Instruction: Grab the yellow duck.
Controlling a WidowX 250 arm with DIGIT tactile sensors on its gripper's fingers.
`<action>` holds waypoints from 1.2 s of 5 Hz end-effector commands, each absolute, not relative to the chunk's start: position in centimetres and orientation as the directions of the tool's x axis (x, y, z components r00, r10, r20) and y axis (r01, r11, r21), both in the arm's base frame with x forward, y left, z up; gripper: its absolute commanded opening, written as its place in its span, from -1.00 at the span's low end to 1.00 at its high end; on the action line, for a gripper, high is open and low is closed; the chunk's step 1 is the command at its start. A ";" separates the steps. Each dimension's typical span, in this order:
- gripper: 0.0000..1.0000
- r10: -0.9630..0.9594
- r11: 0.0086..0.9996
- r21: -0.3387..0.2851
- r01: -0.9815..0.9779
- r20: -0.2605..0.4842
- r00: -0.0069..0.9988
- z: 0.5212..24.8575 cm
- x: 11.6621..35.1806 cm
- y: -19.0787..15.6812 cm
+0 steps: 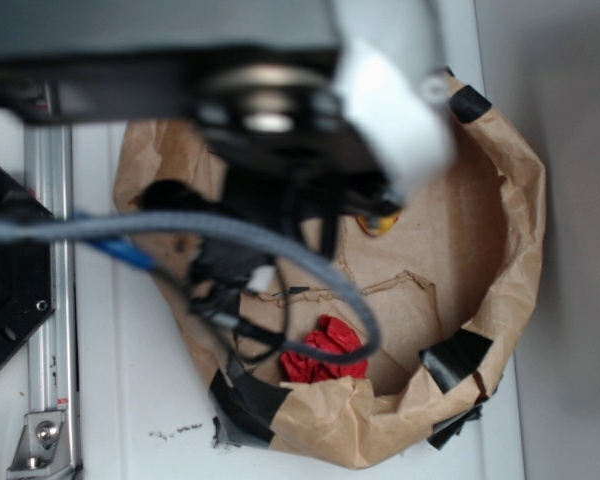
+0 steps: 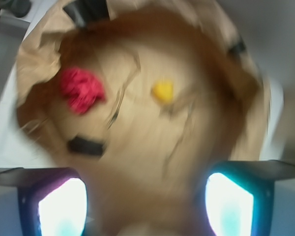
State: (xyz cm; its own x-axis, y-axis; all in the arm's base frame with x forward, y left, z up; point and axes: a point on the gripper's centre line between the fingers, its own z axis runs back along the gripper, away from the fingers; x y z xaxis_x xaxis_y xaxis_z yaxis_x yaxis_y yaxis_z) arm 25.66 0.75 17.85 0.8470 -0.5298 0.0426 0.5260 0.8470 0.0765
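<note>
The yellow duck [image 2: 162, 91] lies on the brown paper floor of a crumpled paper nest, near the middle of the blurred wrist view. In the exterior view only a sliver of the yellow duck [image 1: 378, 222] shows, just under the arm's dark body. My gripper [image 2: 145, 201] hangs above the paper with its two glowing fingers [image 2: 64, 206] wide apart and nothing between them. The duck sits ahead of the fingertips, well clear of them. In the exterior view the arm hides the gripper itself.
A wrinkly red wad [image 1: 325, 352] lies in the nest, left of the duck in the wrist view [image 2: 81, 89]. The raised brown paper wall [image 1: 525, 200] with black tape patches [image 1: 458, 358] rings the floor. A metal rail [image 1: 50, 300] and cables [image 1: 230, 235] run at left.
</note>
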 end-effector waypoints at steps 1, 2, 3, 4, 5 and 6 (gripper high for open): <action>1.00 -0.550 0.835 0.140 0.533 0.165 0.818 13.9 28.5 0.2; 1.00 -0.526 0.851 0.063 0.522 0.107 0.844 13.3 28.0 -0.4; 1.00 -0.526 0.851 0.063 0.522 0.107 0.844 13.3 28.0 -0.4; 1.00 -0.526 0.851 0.063 0.522 0.107 0.844 13.3 28.0 -0.4; 1.00 -0.526 0.851 0.063 0.522 0.107 0.844 13.3 28.0 -0.4; 1.00 -0.590 0.807 0.096 0.583 0.180 0.787 11.7 28.1 -1.6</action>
